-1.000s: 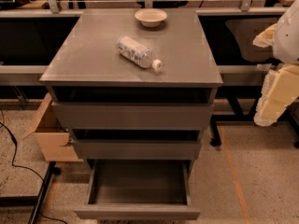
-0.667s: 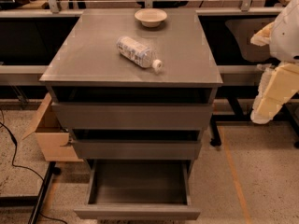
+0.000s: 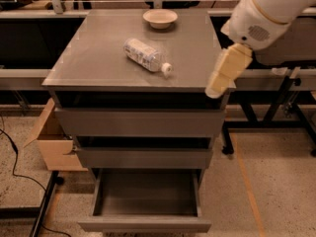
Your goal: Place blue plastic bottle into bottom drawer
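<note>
Bottle (image 3: 147, 55) lies on its side near the middle of a grey cabinet top (image 3: 94, 58), its white cap pointing toward the front right. It has a clear body and a pale printed label, and nothing touches it.

At the far left, on the speckled floor, a dark cable (image 3: 12, 152) snakes past an open cardboard box (image 3: 52, 142) that stands against the cabinet's left side. The cabinet has three drawers stacked down its front. The upper two are pushed nearly shut. The bottom drawer (image 3: 145, 225) is pulled well out toward the viewer, showing its flat grey floor and low walls.

A shallow cream bowl (image 3: 160, 18) sits at the back of the cabinet top, behind the bottle and apart from it.

At the right, a white robot arm (image 3: 266, 9) reaches in from the upper corner. Its cream gripper (image 3: 217, 85) hangs at the cabinet top's front right corner, angled down and to the left, well apart from the bottle. The gripper is open.
</note>
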Tool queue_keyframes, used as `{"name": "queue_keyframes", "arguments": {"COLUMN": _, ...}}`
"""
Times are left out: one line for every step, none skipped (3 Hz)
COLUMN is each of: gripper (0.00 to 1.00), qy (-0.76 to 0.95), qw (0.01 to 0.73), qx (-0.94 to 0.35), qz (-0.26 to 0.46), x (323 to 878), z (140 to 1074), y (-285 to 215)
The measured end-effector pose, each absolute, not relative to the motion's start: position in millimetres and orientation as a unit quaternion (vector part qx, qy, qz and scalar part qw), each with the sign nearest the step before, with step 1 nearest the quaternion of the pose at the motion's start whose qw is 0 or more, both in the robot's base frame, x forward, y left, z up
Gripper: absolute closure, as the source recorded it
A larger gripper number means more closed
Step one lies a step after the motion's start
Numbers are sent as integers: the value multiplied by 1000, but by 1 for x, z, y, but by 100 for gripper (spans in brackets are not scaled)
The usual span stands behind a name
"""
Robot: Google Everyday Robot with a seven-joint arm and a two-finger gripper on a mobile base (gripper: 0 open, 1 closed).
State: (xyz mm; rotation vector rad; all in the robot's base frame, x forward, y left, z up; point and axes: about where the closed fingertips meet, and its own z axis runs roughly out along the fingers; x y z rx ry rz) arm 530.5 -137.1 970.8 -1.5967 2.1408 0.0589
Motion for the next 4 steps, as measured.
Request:
{"name": "queue_keyframes", "arguments": {"gripper": 0, "qy": 789, "qw": 258, "qx": -554, "qz": 64, "x": 567, "z": 960, "y": -102}}
{"name": "queue_keyframes", "arguments": {"gripper": 0, "qy": 791, "qw": 259, "qx": -550, "qz": 68, "x": 571, "z": 958, "y": -100}}
{"name": "queue_keyframes", "arguments": {"gripper": 0, "qy": 792, "qw": 266, "qx": -545, "qz": 75, "x": 574, "z": 953, "y": -97}}
{"name": "queue_keyframes", "arguments": {"gripper": 0, "qy": 792, "qw": 306, "qx": -513, "qz": 129, "x": 621, "z": 927, "y": -59}}
